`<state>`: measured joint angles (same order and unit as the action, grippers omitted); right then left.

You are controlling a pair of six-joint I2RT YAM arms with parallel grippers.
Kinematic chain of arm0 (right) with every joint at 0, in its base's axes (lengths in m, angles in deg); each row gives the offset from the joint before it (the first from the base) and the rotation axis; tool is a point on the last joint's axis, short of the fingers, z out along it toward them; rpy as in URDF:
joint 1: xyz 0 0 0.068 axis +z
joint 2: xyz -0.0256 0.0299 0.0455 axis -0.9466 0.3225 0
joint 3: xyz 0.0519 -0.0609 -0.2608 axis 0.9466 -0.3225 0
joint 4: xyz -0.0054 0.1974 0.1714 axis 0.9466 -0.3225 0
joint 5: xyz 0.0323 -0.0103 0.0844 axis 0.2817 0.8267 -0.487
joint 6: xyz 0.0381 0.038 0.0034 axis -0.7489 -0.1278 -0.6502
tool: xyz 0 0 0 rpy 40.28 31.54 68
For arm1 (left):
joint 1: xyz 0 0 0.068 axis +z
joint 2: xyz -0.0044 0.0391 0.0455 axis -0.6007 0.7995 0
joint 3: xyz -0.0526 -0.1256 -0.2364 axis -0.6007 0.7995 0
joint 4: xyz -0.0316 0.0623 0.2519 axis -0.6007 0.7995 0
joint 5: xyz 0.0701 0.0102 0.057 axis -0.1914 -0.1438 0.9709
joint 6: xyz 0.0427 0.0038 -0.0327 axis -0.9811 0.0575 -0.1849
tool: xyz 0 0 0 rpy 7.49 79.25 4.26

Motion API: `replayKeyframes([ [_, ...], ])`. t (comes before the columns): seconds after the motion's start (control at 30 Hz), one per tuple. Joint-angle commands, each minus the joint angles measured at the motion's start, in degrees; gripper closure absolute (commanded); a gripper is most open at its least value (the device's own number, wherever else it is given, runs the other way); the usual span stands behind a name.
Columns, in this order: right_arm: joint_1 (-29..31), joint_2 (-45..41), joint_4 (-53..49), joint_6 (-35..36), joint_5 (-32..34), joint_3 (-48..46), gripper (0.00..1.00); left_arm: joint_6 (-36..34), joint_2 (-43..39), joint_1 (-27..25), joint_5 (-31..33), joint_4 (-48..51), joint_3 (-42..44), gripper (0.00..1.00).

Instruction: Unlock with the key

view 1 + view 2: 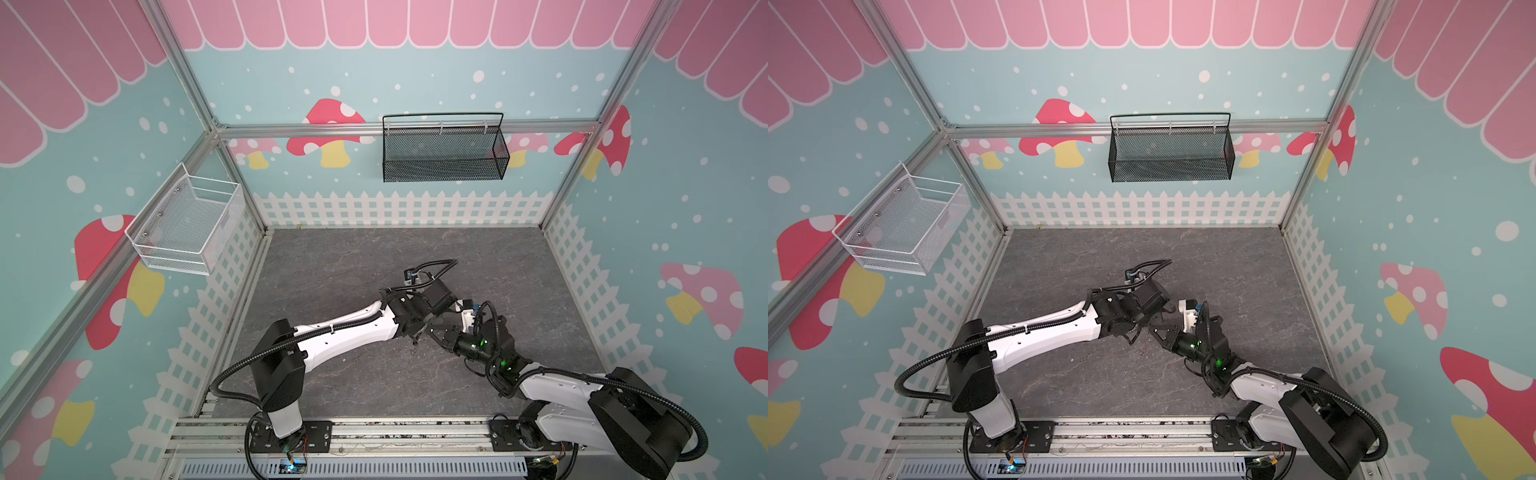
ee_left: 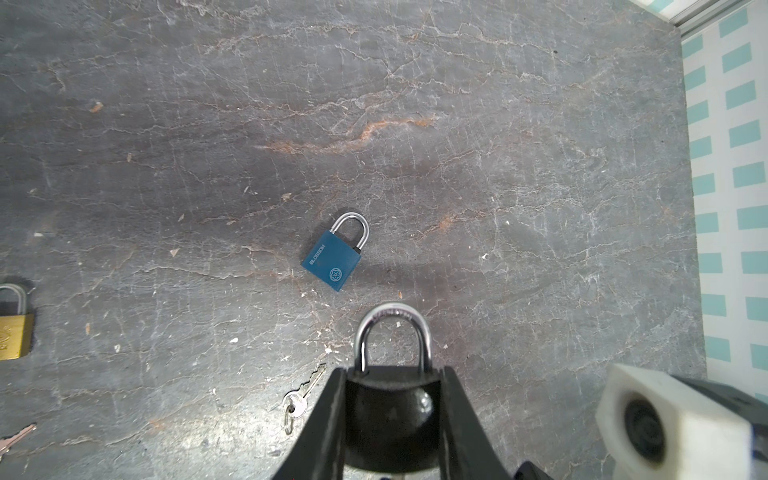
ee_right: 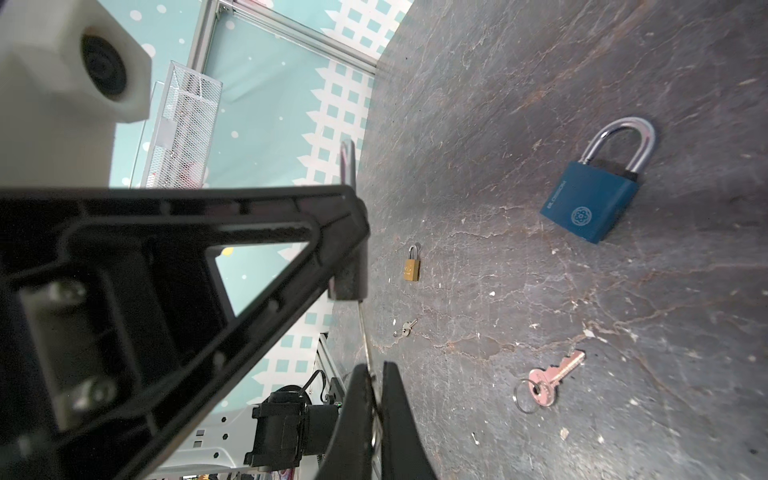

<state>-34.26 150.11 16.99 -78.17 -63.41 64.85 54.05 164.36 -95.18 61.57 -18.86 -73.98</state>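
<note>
**Item 1:** left gripper (image 2: 392,374), jaws clamped on the black lock (image 2: 392,320), which was held above the table (image 2: 498,166).

**Item 2:** right gripper (image 3: 374,370), closed on the key (image 3: 364,332). Its blade reached the lock's underside, but I couldn't see how deep.

**Loose:** blue lock (image 2: 332,264), brass lock (image 3: 412,269), 2 spare keys (image 3: 548,380).

**Risks I judged:**
- A turn off-axis could bend the thin blade or slip it in the pads.
- The lock might twist in the jaws instead of its cylinder turning.

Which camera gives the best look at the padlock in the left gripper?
Left wrist view: the padlock faces the camera, shackle and dark body plain, clamped in the left gripper. The right wrist view shows it only edge-on, a key at its base. In both top views it blends into the black gripper.
</note>
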Motion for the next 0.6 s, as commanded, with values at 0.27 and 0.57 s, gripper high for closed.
replayKeyframes([
  [0.27, 0.6, 1.0, 2.5, -2.3, 0.1, 1.4, 1.00, 0.8, -2.2, -0.4, 1.5, -0.9, 0.4, 1.00],
  [0.57, 0.5, 2.6, 3.2, -3.6, 0.4, 1.4, 1.00, 0.8, -3.0, -0.6, 1.9, -0.9, 1.2, 1.00],
])
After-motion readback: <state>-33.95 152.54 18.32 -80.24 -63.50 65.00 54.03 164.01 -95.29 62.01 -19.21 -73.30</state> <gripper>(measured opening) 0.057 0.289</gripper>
